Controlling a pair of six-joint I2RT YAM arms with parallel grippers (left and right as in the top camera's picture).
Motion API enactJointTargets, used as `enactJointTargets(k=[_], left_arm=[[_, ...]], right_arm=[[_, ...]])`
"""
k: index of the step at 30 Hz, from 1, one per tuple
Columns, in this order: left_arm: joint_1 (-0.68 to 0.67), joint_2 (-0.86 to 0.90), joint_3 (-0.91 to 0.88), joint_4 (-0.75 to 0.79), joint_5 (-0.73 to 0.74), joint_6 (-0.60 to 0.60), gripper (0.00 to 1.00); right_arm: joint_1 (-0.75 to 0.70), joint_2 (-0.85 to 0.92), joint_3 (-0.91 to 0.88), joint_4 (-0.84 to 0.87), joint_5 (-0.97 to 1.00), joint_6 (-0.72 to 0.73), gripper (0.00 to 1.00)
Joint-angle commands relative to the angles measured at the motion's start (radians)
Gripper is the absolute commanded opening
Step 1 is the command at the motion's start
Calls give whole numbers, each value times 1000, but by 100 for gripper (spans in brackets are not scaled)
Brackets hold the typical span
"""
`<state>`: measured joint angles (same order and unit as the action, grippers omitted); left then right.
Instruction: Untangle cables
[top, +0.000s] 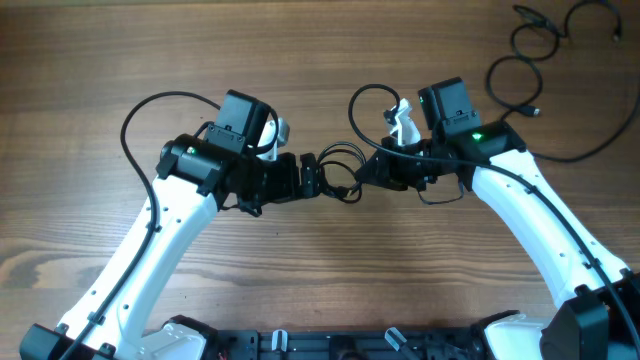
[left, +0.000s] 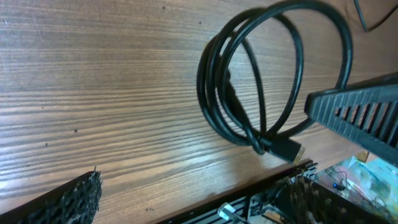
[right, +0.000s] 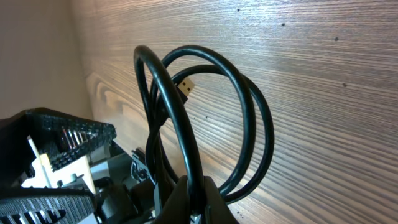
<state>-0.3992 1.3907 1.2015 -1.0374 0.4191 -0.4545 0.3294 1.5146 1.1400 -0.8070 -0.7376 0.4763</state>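
Pressed tight at the bottom of the right wrist view, the right gripper (right: 189, 199) pinches a small coiled bundle of thin black cable (right: 174, 118) by its lower strands, the loops toward the other arm, apparently to take the bundle over. Its gold-tipped plug (right: 186, 84) pokes up inside the coil. Facing it, the left gripper (top: 313, 181) stands spread wide, the same bundle just beyond its fingertips and nothing gripped — seemingly backing away, leaving the bundle to the right gripper. Beneath both lies the pale wood-grain table (top: 120, 50). Toward its far right corner, loose loops of black cable (top: 497, 70) lie well apart — probably already separated.
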Motion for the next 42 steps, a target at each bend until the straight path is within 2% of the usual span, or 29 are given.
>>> enactJointTargets(k=[1, 4, 7, 9, 12, 15, 16, 17, 20, 22, 25, 27, 28, 32, 35, 40, 42], left_arm=[[-4, -1, -8, 25, -29, -81, 100], [-4, 5, -8, 28, -71, -112, 100], [-4, 33, -8, 28, -95, -112, 100], [-3, 70, -8, 18, -121, -112, 100], [-2, 111, -8, -35, -182, -112, 100], [-2, 127, -8, -120, -362, -180, 100], [-2, 127, -8, -145, -407, -195, 100], [-2, 127, -8, -150, -413, -194, 100], [-2, 127, -8, -150, -413, -195, 100], [-2, 128, -8, -149, -418, -210, 100], [-2, 128, -8, -149, -422, -209, 100], [-2, 128, -8, -149, -422, -209, 100], [-2, 128, -8, -149, -422, -209, 100], [-2, 128, -8, -149, -423, -209, 100], [-2, 128, -8, -150, -455, -212, 100], [-2, 128, -8, -142, -461, -243, 100], [-2, 128, -8, -132, -388, -232, 100]], right_arm=[[1, -16, 21, 2, -152, -58, 4], [1, -16, 21, 12, -251, -59, 4], [1, -16, 21, 16, -373, -122, 4], [0, -16, 21, 12, -349, -129, 4], [0, -16, 21, -40, -155, -96, 4], [0, -16, 21, -48, -53, -63, 4], [0, -16, 21, -55, 19, -13, 4], [0, -16, 21, -64, 106, 38, 4], [0, -16, 21, -80, 212, 66, 4], [0, -16, 21, -120, 382, 176, 4], [0, -16, 21, -146, 530, 219, 4], [0, -16, 21, -165, 614, 283, 4], [0, -16, 21, -190, 724, 350, 4], [0, -16, 21, -212, 871, 365, 4], [0, -16, 20, -217, 866, 365, 4], [0, -15, 20, -203, 733, 360, 4], [0, -15, 20, -164, 573, 330, 4]])
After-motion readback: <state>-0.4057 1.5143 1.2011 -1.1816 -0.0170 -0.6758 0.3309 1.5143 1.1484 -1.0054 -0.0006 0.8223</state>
